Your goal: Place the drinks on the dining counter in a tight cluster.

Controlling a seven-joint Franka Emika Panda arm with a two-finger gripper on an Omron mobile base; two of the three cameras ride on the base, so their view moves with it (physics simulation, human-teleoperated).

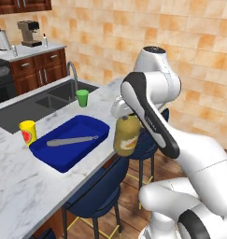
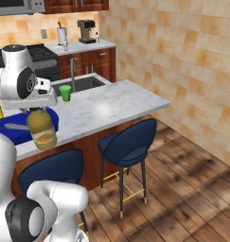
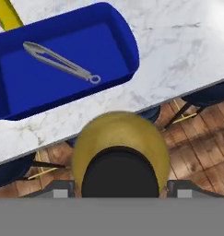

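Note:
My gripper [image 1: 122, 111] is shut on the neck of the big amber-yellow juice jug [image 1: 126, 135], which hangs upright in the air. The jug [image 2: 42, 130] sits just off the near edge of the dining counter [image 1: 21, 186], above the stools. In the hand view the jug's rounded top and black cap [image 3: 120, 154] lie between my fingertips [image 3: 61, 189], with the marble counter [image 3: 178, 60] beyond. On the far worktop a slim white bottle [image 1: 45, 41] stands by the coffee machine, and a small clear bottle [image 1: 14, 50] stands near the paper-towel roll.
A blue tray [image 1: 82, 156] holding metal tongs [image 1: 73, 140] lies on the counter beside the jug. A yellow cup [image 1: 28, 132] stands left of it, and a green cup [image 1: 82, 98] stands by the sink [image 1: 49, 100]. Navy stools [image 2: 128, 142] line the counter's front.

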